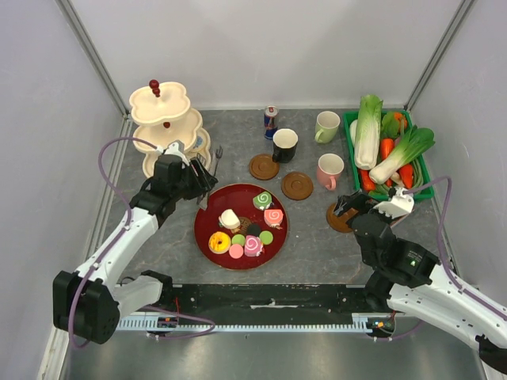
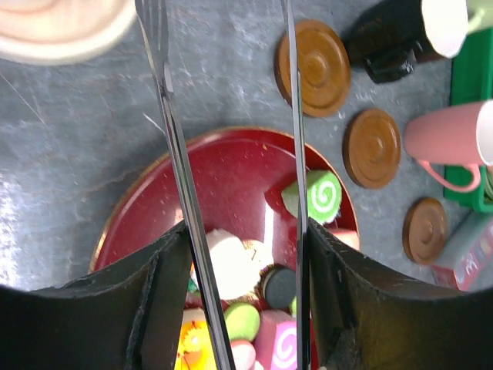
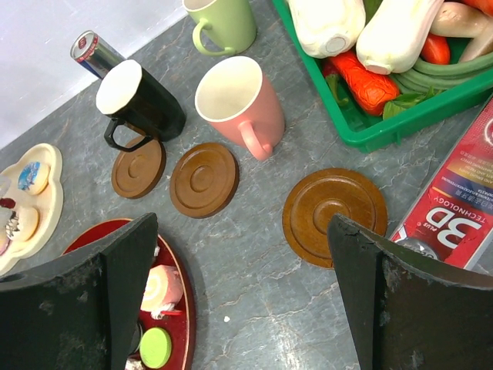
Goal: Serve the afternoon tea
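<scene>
Pastries [image 1: 230, 219] sit bunched on a glossy round red plate [image 1: 226, 196] at mid-tabletop [image 1: 317, 245]. The swirl rolls [image 1: 262, 200] show their spirals upward, among flat macarons [image 1: 266, 237] and a yellow donut [image 1: 219, 242]. Left pincer [image 2: 246, 231] pinches thin metal tongs [image 2: 173, 116], whose long axis runs toward the far edge. Right of the plate, black mug [image 1: 284, 145], green mug [image 1: 326, 127] and pink mug [image 1: 329, 169] stand upright beside ridged brown coasters [image 1: 297, 185]. Right pincer [image 3: 243, 223], spread wide, hovers over a third coaster [image 3: 335, 216].
</scene>
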Robot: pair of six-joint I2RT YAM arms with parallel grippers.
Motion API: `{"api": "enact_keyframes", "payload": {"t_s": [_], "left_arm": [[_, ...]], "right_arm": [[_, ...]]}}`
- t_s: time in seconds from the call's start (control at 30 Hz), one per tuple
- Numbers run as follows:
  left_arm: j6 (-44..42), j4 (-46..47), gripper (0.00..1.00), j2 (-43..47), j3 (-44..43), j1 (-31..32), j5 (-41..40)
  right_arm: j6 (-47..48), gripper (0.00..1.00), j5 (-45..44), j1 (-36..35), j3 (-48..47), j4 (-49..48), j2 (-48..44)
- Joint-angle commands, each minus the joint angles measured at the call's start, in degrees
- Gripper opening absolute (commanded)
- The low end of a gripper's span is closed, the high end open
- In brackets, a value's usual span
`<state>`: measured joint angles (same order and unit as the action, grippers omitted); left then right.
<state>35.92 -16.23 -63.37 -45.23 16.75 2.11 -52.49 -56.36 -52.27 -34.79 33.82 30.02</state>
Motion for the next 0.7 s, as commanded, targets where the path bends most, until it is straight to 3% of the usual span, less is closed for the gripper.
{"api": "enact_keyframes", "payload": {"t_s": [0.0, 0.3, 0.67], "left_arm": [[2.5, -7.8, 0.63, 3.0, -0.8, 2.0, 6.8], [2.7, -38.5, 0.62, 7.8, -12.5, 10.0, 1.6], [1.9, -57.8, 0.62, 9.8, -16.6, 13.6, 1.7]], "right_arm": [[-0.2, 0.98, -0.2, 0.0, 0.5, -1.7, -1.3], [2.7, 0.98, 1.0, 0.0, 1.1, -1.6, -3.8], [5.6, 0.98, 1.4, 0.1, 1.3, -1.7, -5.1]]}}
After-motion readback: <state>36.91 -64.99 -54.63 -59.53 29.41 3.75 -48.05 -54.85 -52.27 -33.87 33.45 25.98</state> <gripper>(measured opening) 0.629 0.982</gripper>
